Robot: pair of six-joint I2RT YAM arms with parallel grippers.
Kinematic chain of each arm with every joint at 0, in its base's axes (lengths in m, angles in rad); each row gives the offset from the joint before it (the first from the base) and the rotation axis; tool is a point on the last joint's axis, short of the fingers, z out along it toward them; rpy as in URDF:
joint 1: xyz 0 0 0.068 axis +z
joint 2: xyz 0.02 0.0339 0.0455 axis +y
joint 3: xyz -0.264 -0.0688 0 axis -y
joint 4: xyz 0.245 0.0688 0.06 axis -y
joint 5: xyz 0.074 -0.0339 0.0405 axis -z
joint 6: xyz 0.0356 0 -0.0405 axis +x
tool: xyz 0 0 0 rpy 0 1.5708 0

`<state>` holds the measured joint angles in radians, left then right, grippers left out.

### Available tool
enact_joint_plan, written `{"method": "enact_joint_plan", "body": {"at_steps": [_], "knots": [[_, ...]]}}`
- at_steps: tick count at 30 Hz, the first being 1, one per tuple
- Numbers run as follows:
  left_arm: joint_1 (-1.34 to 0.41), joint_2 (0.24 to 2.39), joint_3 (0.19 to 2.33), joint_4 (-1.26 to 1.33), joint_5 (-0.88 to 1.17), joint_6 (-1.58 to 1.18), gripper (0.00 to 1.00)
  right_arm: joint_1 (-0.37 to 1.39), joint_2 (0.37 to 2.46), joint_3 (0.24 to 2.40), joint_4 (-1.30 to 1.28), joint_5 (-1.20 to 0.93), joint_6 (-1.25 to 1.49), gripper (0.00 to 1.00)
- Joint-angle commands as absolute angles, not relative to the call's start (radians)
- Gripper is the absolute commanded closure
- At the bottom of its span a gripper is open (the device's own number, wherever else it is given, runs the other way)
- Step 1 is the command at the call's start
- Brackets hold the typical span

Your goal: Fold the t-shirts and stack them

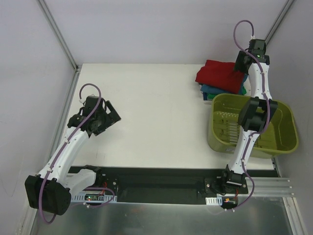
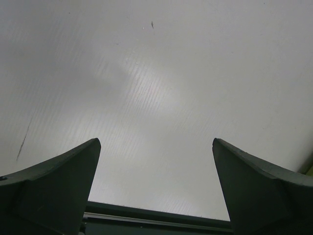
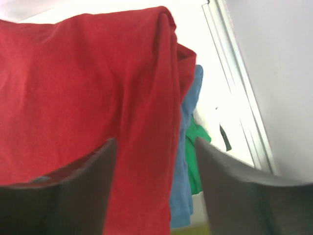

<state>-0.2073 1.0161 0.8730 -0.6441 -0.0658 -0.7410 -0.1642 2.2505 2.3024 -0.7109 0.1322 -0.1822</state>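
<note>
The t-shirts lie stacked at the table's far right. A dark red t-shirt [image 1: 220,73] is on top, over a teal-blue one [image 1: 210,89]. In the right wrist view the red shirt [image 3: 88,88] fills the left, with the blue shirt [image 3: 188,127] and a green one [image 3: 195,147] showing under its edge. My right gripper [image 1: 239,63] [image 3: 155,147] hovers at the stack's right edge, jaws apart, with the red shirt's folded edge lying between them. My left gripper [image 1: 105,117] [image 2: 156,144] hangs wide open over bare table at the left, holding nothing.
An olive-green plastic basket [image 1: 254,152] stands just in front of the stack at the right edge; my right arm reaches over it. A metal frame rail [image 3: 239,98] runs along the table's edge beside the stack. White walls close in the left and right sides.
</note>
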Motion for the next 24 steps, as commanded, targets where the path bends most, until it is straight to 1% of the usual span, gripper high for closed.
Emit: {"method": "enact_joint_plan", "body": {"at_steps": [1,2,3,8,10,16,19,20,24], "knots": [[-0.195,1.023,0.91,-0.646,-0.086,-0.736,0.0,-0.164,2.204,2.352,-0.673,0.072,-0.181,0.25],[-0.195,1.02,0.91,-0.647,-0.084,-0.736,0.01,-0.164,2.195,2.347,-0.672,0.066,-0.181,0.05],[-0.196,1.019,0.908,-0.644,-0.083,-0.736,0.0,-0.164,2.172,2.342,-0.672,0.058,-0.181,0.03],[-0.195,0.989,0.899,-0.643,-0.075,-0.735,0.01,-0.163,2.079,2.257,-0.649,0.009,-0.16,0.03],[-0.195,0.971,0.891,-0.643,-0.066,-0.733,0.01,-0.156,2.037,2.238,-0.649,-0.076,-0.152,0.03],[-0.195,0.901,0.868,-0.643,-0.045,-0.726,0.01,-0.115,1.919,2.116,-0.653,-0.202,-0.138,0.03],[-0.195,0.853,0.853,-0.643,-0.04,-0.724,0.01,-0.081,1.827,1.996,-0.643,-0.224,-0.146,0.03],[-0.195,0.842,0.845,-0.643,-0.038,-0.723,0.01,-0.06,1.763,1.947,-0.612,-0.222,-0.144,0.03],[-0.195,0.795,0.827,-0.643,-0.029,-0.713,0.01,-0.005,1.564,1.647,-0.502,-0.256,-0.117,0.03]]}}
